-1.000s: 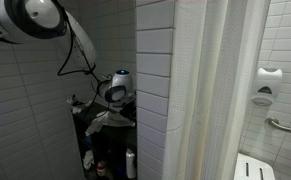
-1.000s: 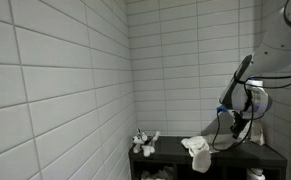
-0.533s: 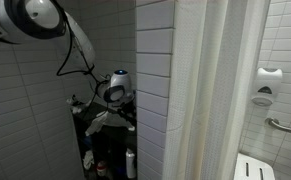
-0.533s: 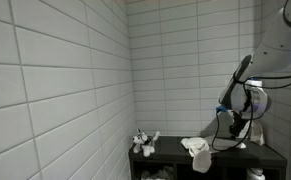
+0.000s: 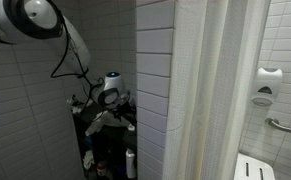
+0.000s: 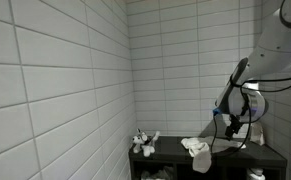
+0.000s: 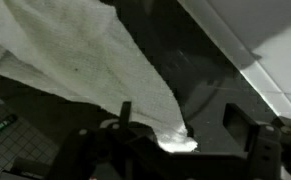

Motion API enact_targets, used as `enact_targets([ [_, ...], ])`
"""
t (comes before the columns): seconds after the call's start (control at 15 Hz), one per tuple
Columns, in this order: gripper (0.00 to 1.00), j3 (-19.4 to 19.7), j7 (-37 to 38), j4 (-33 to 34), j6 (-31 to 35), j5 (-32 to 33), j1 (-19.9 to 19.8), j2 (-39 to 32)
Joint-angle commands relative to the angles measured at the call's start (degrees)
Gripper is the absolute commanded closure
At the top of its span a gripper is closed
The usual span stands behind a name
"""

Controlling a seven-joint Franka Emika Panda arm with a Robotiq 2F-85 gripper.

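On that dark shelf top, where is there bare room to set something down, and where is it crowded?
Bare shelf top lies between the small toy and the white cloth, but past the gripper a pale object stands at the back. It is crowded in the middle, where the open jaws hang over the cloth's edge.

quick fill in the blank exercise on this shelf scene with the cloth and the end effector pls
1. The cloth lying on the dark shelf is ___ in colour.
2. In the wrist view the end effector has its jaws ___, with a corner of the cloth between them.
3. The walls around the shelf are covered in white ___.
4. In an exterior view a small toy sits on the same ___ as the cloth.

Missing words: white; open; tiles; shelf
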State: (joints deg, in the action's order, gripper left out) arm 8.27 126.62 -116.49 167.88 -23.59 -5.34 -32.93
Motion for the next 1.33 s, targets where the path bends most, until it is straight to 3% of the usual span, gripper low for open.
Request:
enact_targets([
  [0.0,0.00,0.77,-1.66,-4.09,5.35,0.82,1.98,1.57],
  [0.6,0.00,0.41,-6.97,-11.14,18.36,-0.52,4.47,2.28],
  [1.2,0.00,-4.85,-13.08,-20.58,31.92,-1.04,3.44,6.58],
  [1.27,0.00,-3.91,-14.06,-20.20,30.82,-1.65,4.54,7.50],
])
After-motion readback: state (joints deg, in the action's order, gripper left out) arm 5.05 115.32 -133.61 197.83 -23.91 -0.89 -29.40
